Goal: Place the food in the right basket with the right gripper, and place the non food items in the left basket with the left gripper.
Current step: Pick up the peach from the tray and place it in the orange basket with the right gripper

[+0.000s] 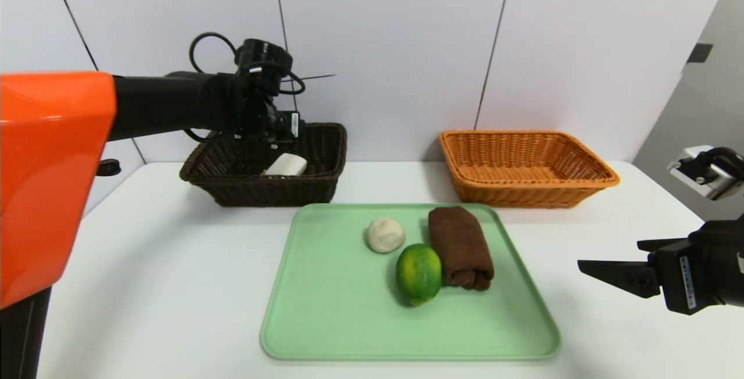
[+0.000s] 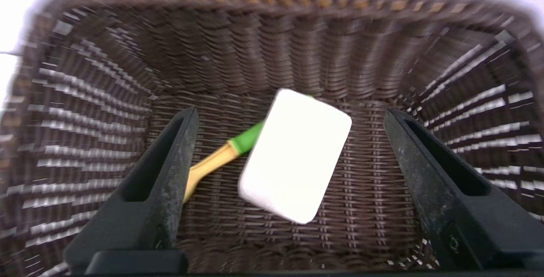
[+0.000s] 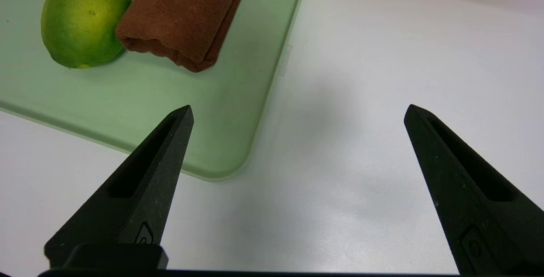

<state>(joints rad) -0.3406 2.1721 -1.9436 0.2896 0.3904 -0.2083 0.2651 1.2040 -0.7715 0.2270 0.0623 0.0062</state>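
Meanwhile nearest the wide-open, empty right end effector: towel, rightward on the tray, beside the lime.

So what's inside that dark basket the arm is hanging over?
In the dark basket lies a white block, resting partly on a brush-like thing with a wooden and green handle. Its far end is hidden under the block. The open left tool hangs above, holding nothing.

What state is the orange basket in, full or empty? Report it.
Empty. The head view shows only bare weave inside the orange basket; the lime and bun sit on the tray.
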